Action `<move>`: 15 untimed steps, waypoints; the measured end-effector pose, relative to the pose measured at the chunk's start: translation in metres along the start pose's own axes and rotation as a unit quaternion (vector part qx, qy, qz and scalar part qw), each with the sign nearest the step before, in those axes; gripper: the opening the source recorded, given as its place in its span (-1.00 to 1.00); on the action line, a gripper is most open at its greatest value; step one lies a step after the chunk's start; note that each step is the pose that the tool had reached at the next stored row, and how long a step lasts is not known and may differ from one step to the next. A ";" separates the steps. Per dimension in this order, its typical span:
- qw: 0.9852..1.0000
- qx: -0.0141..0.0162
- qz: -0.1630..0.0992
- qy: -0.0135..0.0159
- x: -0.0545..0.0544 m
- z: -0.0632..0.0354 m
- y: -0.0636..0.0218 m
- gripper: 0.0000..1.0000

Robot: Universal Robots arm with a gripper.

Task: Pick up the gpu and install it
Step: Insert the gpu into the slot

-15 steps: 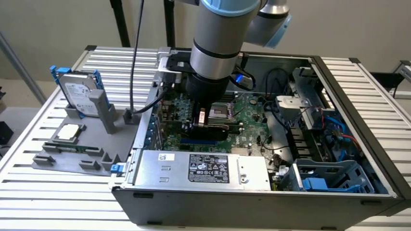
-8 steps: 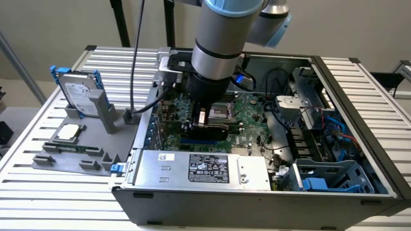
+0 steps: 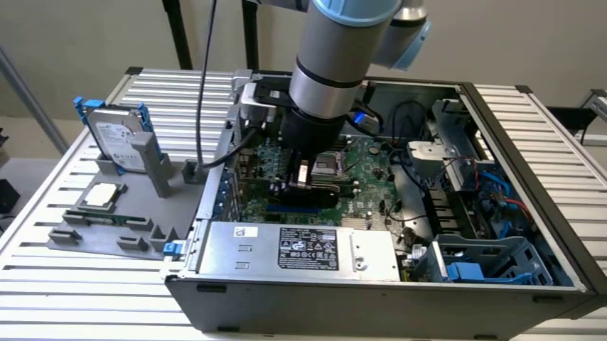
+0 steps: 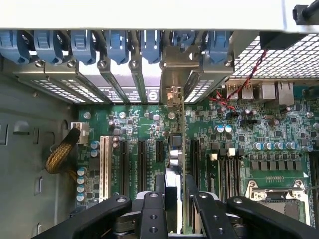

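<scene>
Open PC case (image 3: 531,177) on slatted table (image 3: 38,298), green motherboard (image 4: 279,124) inside with white slot (image 4: 104,167), blue clips (image 4: 117,45) along rear, labelled power supply (image 3: 294,252) in front; grey tray (image 3: 104,238) beside case holding hard drive (image 3: 119,138), CPU (image 3: 101,195), memory stick (image 3: 104,217).

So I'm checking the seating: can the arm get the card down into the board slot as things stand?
Probably yes. The jaws grip the card edge-on above the motherboard, its bracket lined up with an open rear opening, with nothing visibly blocking the slots below.
</scene>
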State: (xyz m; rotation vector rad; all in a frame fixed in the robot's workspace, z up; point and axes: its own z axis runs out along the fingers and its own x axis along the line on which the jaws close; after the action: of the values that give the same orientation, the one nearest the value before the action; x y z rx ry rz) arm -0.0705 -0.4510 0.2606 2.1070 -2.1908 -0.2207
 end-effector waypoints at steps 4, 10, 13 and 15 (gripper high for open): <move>1.000 -0.001 0.002 0.000 0.000 0.0000 -0.0001 -0.47; 1.000 -0.002 0.008 -0.001 0.000 0.0004 -0.0002 -0.47; 1.000 -0.003 0.009 -0.001 0.000 0.0011 -0.0003 -0.47; 1.000 -0.004 0.009 -0.001 0.000 0.0019 -0.0005 -0.47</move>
State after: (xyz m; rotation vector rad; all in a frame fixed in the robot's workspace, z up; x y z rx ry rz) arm -0.0704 -0.4508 0.2587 2.0819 -2.2057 -0.2309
